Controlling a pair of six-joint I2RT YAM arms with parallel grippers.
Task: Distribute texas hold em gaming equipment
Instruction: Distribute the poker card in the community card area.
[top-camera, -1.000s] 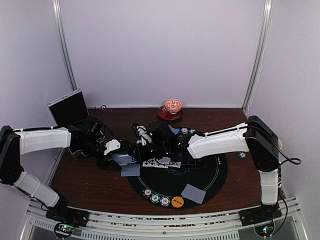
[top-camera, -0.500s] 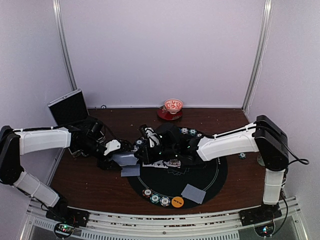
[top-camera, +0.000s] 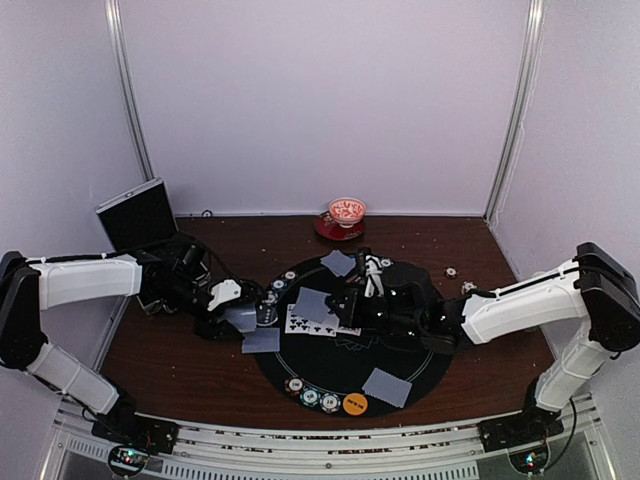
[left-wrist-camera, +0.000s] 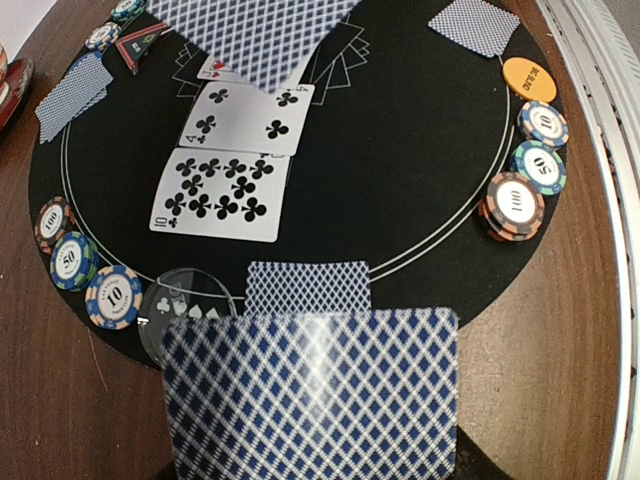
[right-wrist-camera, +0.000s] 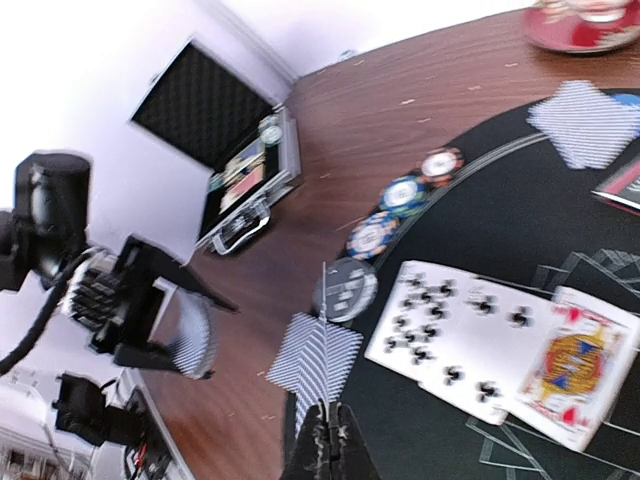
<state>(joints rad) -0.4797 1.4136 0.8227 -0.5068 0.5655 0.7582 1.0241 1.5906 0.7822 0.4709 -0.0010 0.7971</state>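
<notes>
My left gripper (top-camera: 236, 318) is shut on a deck of blue-backed playing cards (left-wrist-camera: 310, 395) at the mat's left edge. My right gripper (right-wrist-camera: 328, 428) is shut on a single card (top-camera: 312, 303), seen edge-on in the right wrist view, above the face-up cards. The ten of clubs (left-wrist-camera: 222, 195) and four of clubs (left-wrist-camera: 250, 118) lie face up on the black mat (top-camera: 420, 350). Face-down cards lie near the left rim (top-camera: 261, 340), the front right (top-camera: 386, 386) and the far side (top-camera: 337, 263). Poker chips (top-camera: 310, 397) and an orange disc (top-camera: 354, 404) sit at the front rim.
A red-and-white bowl (top-camera: 347, 212) on its saucer stands at the back. An open black case (top-camera: 137, 213) sits at the far left. More chips (left-wrist-camera: 80, 262) and a clear disc (left-wrist-camera: 185, 305) lie at the mat's left rim. Two small chips (top-camera: 460, 280) lie on the wood at right.
My right gripper has pulled back to the right, away from the left gripper, shut with one card in it. The left arm and its deck have stayed put.
</notes>
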